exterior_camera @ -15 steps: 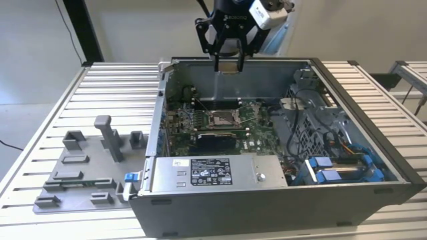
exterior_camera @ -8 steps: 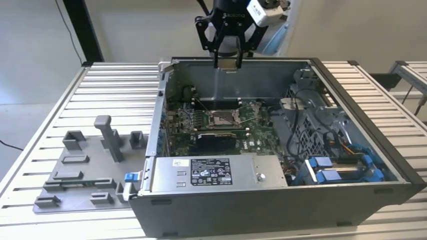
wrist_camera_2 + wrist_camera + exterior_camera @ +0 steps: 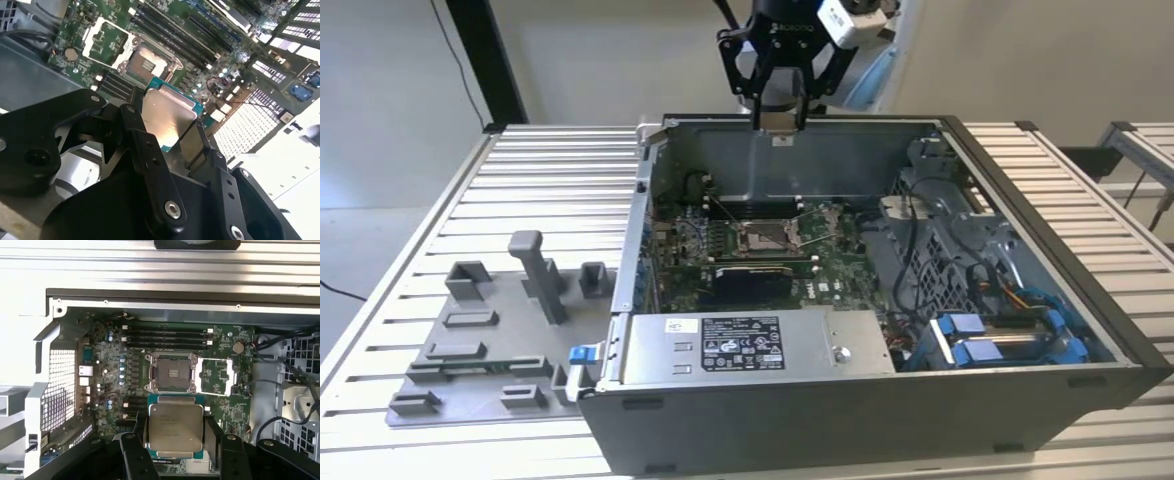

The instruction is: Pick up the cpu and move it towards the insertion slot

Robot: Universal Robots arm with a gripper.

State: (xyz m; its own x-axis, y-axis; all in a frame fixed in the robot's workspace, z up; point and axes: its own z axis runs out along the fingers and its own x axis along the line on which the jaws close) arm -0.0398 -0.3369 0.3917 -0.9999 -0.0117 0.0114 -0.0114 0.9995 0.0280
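My gripper (image 3: pixel 176 434) is shut on the cpu (image 3: pixel 176 426), a flat silvery square with a teal rim, held by its two side edges between black fingers (image 3: pixel 213 436). In the second wrist view the cpu (image 3: pixel 166 116) sits tilted in the gripper (image 3: pixel 165 131). The insertion slot (image 3: pixel 170 372) lies below on the green board, its metal frame lid swung open beside it and its dark centre bare. In the exterior view the gripper (image 3: pixel 778 122) hangs high over the back wall of the open computer case (image 3: pixel 881 425), above and behind the insertion slot (image 3: pixel 761 237).
Inside the case are a power supply (image 3: pixel 734 345), black memory slots (image 3: pixel 170 335), cables (image 3: pixel 921 230) and blue drive parts (image 3: pixel 987 345). A grey moulded tray (image 3: pixel 480 335) lies on the slatted table (image 3: pixel 560 170) at the exterior view's left.
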